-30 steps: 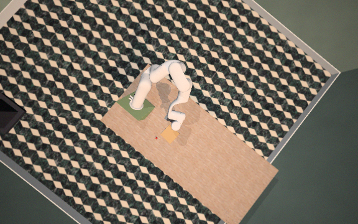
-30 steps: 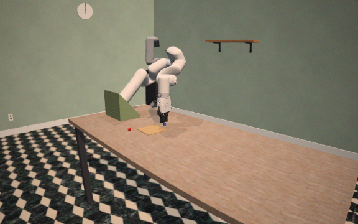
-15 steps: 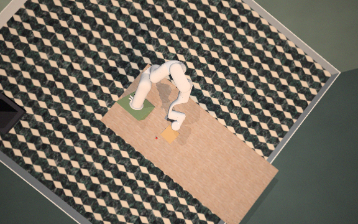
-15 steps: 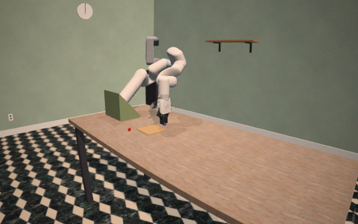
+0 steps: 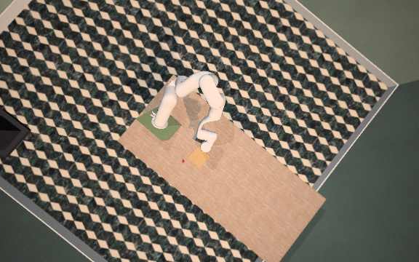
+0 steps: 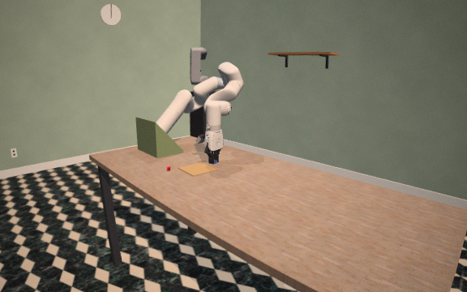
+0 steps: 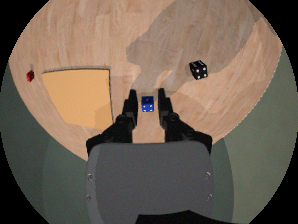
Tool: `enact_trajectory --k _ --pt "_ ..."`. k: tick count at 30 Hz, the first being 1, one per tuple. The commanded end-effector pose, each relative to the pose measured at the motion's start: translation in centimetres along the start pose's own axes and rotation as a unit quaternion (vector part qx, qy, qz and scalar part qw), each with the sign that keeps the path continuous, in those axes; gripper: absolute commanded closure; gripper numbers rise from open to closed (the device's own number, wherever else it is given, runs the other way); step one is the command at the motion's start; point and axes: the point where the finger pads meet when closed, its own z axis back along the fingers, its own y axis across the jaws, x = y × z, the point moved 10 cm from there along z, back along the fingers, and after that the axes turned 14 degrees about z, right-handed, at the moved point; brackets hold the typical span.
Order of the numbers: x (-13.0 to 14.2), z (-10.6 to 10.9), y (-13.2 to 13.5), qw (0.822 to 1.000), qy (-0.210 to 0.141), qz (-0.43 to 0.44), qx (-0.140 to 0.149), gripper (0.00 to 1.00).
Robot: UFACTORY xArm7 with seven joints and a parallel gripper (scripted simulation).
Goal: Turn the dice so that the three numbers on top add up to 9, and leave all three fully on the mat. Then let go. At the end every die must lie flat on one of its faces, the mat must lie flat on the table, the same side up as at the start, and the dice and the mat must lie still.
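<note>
My gripper (image 6: pixel 213 161) (image 7: pixel 147 96) is partly open and points down beside the mat. A blue die (image 6: pixel 216 162) (image 7: pixel 147 104) is between its fingers, with a gap on each side in the wrist view. It shows a darker face with one pip and a brighter face with several. The flat orange mat (image 5: pixel 198 159) (image 6: pixel 196 169) (image 7: pixel 82 97) bears no die. A red die (image 5: pixel 183 161) (image 6: pixel 169 169) (image 7: pixel 30 76) lies on the table beyond the mat's far side. A black die (image 7: pixel 198 70) lies right of the gripper in the wrist view; the top and exterior views do not show it.
A green wedge-shaped block (image 5: pixel 165 135) (image 6: pixel 146 138) stands near one end of the wooden table (image 5: pixel 260 193) (image 6: pixel 319 219), with part of the arm above it. The arm casts shadows around the gripper and the black die.
</note>
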Motion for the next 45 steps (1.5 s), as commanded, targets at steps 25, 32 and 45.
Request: enact_trajectory --k 25,32,45 --pt "0.06 0.13 -0.08 1.000 -0.002 0.000 -0.001 0.69" --pt "0.06 0.13 -0.08 1.000 -0.002 0.000 -0.001 0.69" --pt "0.06 0.13 -0.08 1.000 -0.002 0.000 -0.001 0.89"
